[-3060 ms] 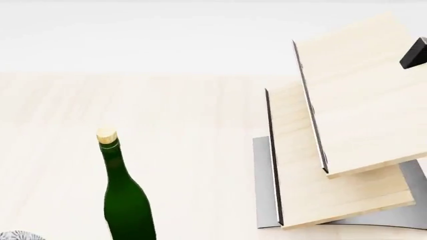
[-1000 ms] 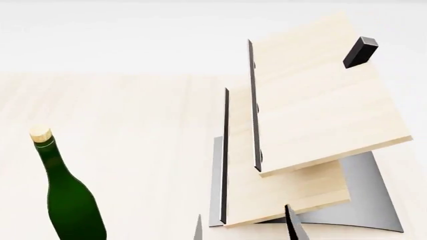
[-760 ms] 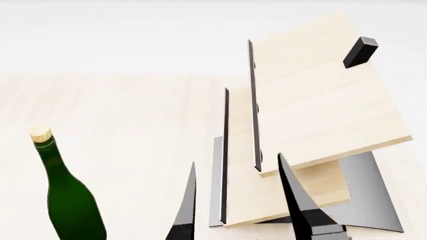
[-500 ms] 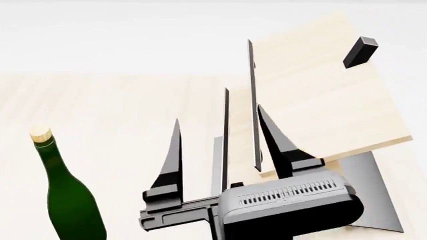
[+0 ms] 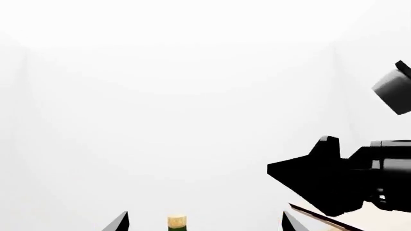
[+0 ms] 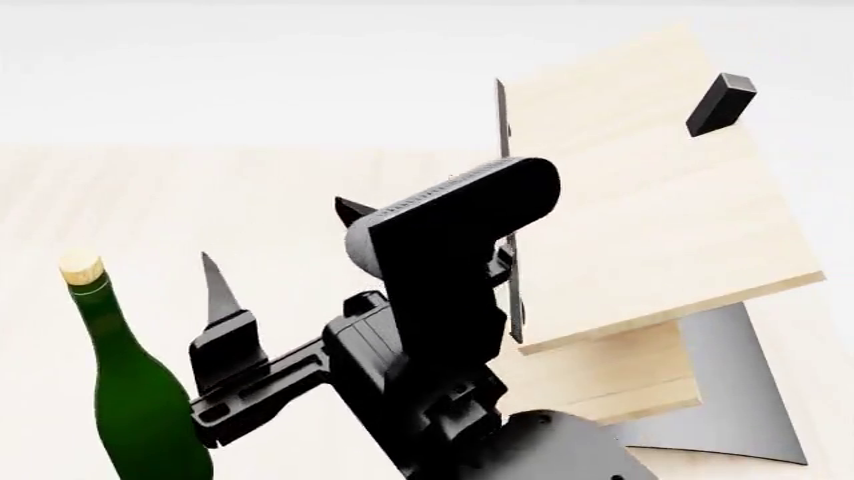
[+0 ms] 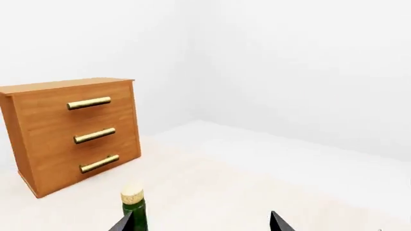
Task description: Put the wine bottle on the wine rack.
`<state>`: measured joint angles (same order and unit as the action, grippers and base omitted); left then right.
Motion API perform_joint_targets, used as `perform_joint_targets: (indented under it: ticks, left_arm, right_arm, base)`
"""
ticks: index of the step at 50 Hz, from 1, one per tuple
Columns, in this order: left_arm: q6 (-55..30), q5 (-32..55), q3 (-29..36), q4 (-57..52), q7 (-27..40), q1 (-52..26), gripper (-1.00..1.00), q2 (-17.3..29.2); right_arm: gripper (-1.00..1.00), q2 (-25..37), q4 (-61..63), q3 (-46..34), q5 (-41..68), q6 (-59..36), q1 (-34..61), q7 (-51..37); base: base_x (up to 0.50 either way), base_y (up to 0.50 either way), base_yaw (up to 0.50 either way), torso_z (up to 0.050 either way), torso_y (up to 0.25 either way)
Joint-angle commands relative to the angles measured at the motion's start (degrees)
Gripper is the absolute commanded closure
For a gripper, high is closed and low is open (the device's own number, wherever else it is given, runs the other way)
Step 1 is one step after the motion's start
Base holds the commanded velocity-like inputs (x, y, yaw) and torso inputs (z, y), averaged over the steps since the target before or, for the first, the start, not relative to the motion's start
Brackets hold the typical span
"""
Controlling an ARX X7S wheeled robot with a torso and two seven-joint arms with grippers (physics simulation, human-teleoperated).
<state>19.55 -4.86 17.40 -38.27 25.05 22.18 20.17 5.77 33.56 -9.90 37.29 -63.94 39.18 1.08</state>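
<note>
The wine bottle, dark green with a pale cork, stands upright at the left of the head view. The wine rack, slanted pale boards on a dark grey base, is to its right. My right gripper is open between them, close to the bottle's right side, and its arm hides part of the rack. In the right wrist view the bottle's neck is beside one fingertip of the open right gripper. In the left wrist view the bottle's cork shows between the spread fingertips of the open left gripper. The left gripper does not show in the head view.
An orange-brown drawer cabinet with three brass handles stands beyond the bottle in the right wrist view. A small black block sits on the rack's top board. The right arm's black body is close beside the left gripper.
My right arm has risen from the bottom of the head view, turned and swung left toward the bottle. Bottle and rack have stayed put over the last second.
</note>
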Motion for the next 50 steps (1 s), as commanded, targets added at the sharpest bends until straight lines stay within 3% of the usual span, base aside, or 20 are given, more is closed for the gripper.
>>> perform_joint_targets:
  ticks: [1, 24, 50]
  left_arm:
    - [-0.11, 0.08, 0.22, 0.21, 0.20, -0.27, -1.00, 0.11]
    - [0.05, -0.09, 0.80, 0.62, 0.57, -0.41, -1.00, 0.46]
    - [-0.08, 0.35, 1.17, 0.71, 0.95, -0.85, -1.00, 0.98]
  right_arm:
    - [-1.00, 0.36, -9.28, -0.71, 7.12, -5.71, 6.84, 7.20]
    - [-1.00, 2.33, -16.12, -5.22, 10.92, -6.73, 11.52, 14.35]
    - [-1.00, -2.16, -35.61, -16.52, 2.59, 4.93, 16.28, 19.48]
  base:
    - [0.00, 0.00, 0.00, 0.000, 0.000]
    - [0.00, 0.00, 0.00, 0.000, 0.000]
    - [0.00, 0.00, 0.00, 0.000, 0.000]
